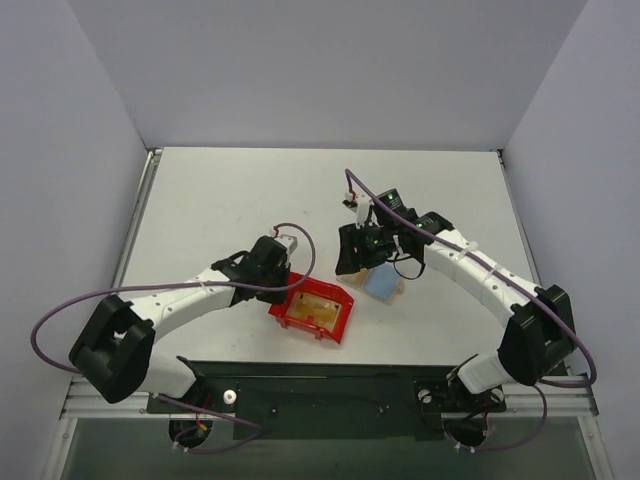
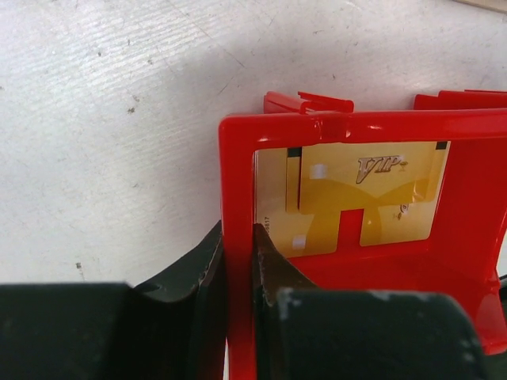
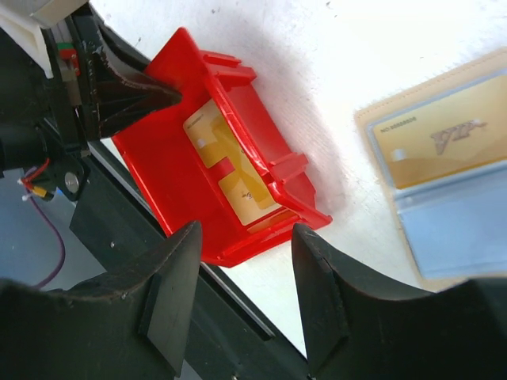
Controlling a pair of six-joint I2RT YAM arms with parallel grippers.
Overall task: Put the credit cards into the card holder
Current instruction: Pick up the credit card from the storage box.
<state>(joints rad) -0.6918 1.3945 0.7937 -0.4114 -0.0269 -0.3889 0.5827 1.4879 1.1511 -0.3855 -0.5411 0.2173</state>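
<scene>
"VIP" credit cards [image 2: 380, 198] in red bin [image 2: 238, 174], left gripper [image 2: 238, 237] clamping its wall, 1 "VIP" card [image 3: 444, 142] in card holder [image 3: 467, 229] beside bin, right gripper [image 3: 247, 237] spread, empty

Left jaws pinched, right jaws apart

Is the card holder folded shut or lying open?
Open: the card holder lies spread flat on the table, blue lining up, with one gold credit card showing in a pocket.

"VIP" on a yellow credit card [image 2: 388, 198]
</scene>
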